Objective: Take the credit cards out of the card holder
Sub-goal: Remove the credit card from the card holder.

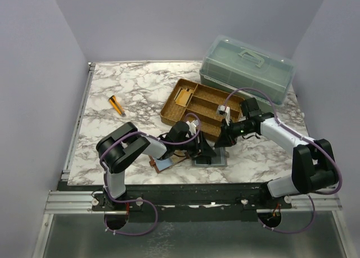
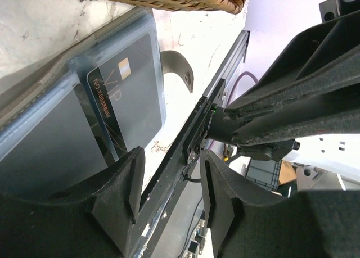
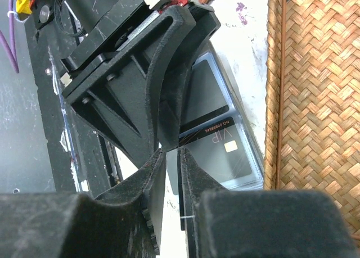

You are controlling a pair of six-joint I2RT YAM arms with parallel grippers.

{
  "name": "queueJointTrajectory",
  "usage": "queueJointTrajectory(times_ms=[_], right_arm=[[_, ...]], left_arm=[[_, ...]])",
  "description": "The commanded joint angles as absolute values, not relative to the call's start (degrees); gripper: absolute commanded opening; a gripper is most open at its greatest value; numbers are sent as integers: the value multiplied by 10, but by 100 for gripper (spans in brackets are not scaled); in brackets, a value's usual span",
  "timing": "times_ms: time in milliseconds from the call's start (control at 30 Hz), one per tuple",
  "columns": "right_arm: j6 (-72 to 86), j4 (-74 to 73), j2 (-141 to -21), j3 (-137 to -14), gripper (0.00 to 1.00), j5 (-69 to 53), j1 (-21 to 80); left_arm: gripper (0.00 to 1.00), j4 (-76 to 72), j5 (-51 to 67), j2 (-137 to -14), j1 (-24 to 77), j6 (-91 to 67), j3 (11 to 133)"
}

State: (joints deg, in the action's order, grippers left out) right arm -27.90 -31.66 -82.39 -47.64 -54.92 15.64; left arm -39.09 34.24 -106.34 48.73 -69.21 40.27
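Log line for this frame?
left gripper open over card holder | right gripper nearly shut at card holder edge, grasp unclear | VIP card in card holder sleeve

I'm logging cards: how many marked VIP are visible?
1: a dark VIP card inside the clear blue-grey card holder beside the woven tray. Others may be hidden from view.

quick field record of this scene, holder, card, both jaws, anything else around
card holder: blue-grey, beside wicker tray
vip card: black, in holder's clear sleeve
left gripper: jaws open, close over holder
right gripper: jaws nearly closed by holder, grip unclear
other: lidded plastic box, orange pen
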Motion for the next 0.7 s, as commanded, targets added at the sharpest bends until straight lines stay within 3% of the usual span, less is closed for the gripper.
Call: queueJointTrajectory(times_ms=[0,333,667], right_arm=[[-270,-310,-853,-480,18,-538,153],[-265,-297,-920,-486,15,-467,181],[-252,-277,-957,-485,15,-347,225]], left_arm=[[49,-406,324,-1024,487,-679,384],[51,-268,215,-906,478,-614,331],[53,-111,138,-916,479,-578,363]])
